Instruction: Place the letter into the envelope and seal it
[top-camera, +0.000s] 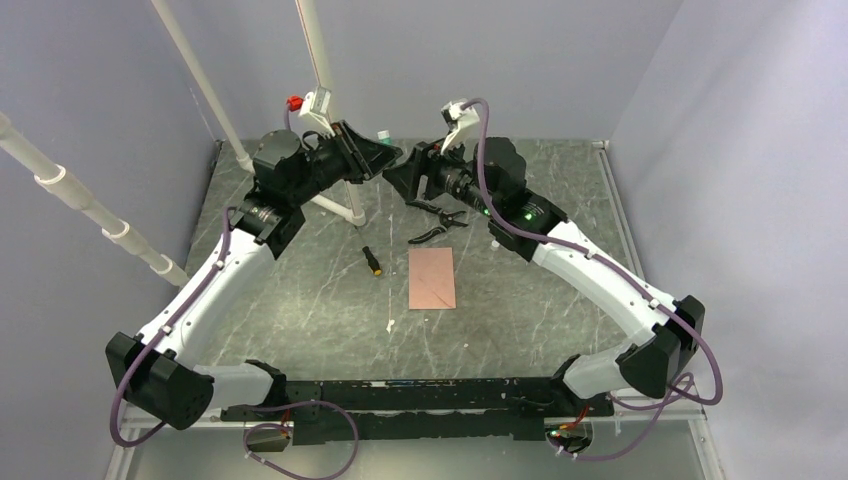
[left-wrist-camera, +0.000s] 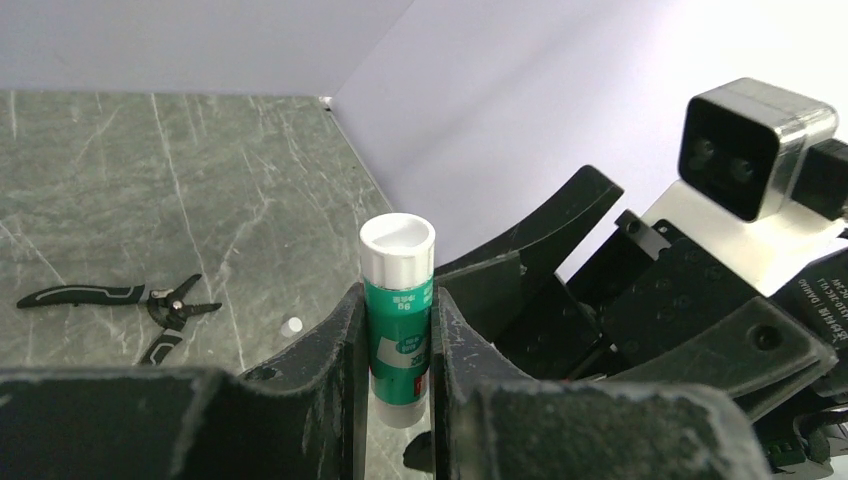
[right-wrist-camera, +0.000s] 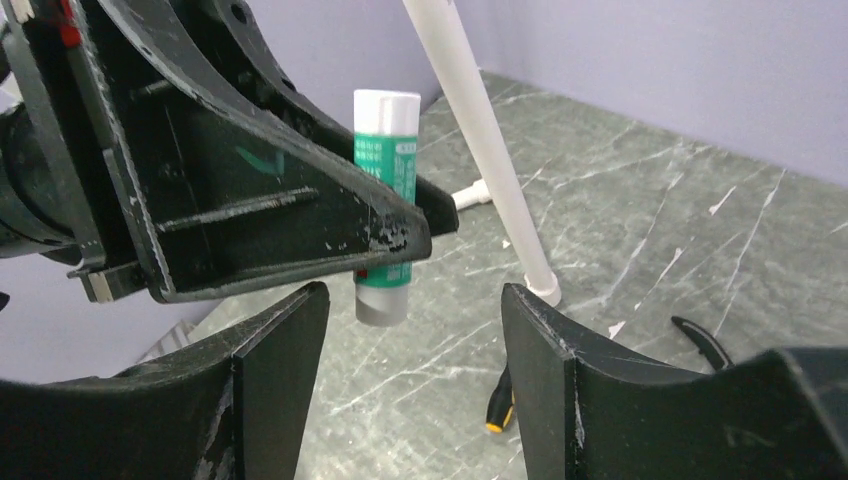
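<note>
A pinkish-brown flat rectangle, the envelope (top-camera: 431, 278), lies in the middle of the table with no open flap showing. No separate tan letter is in view. My left gripper (top-camera: 385, 152) is raised at the back and is shut on a green glue stick with a white cap (left-wrist-camera: 398, 300), held upright between the fingers (left-wrist-camera: 340, 350). The stick also shows in the right wrist view (right-wrist-camera: 385, 150). My right gripper (top-camera: 397, 180) is open and empty, facing the left gripper, with its fingertips (right-wrist-camera: 290, 340) just below and on either side of the stick's lower end.
Black pliers (top-camera: 437, 222) lie behind the envelope. A black and yellow screwdriver (top-camera: 371, 261) lies to its left. A small white bit (top-camera: 390, 325) lies nearer the front. White pipe legs (top-camera: 340, 200) stand at the back left. Walls enclose the table.
</note>
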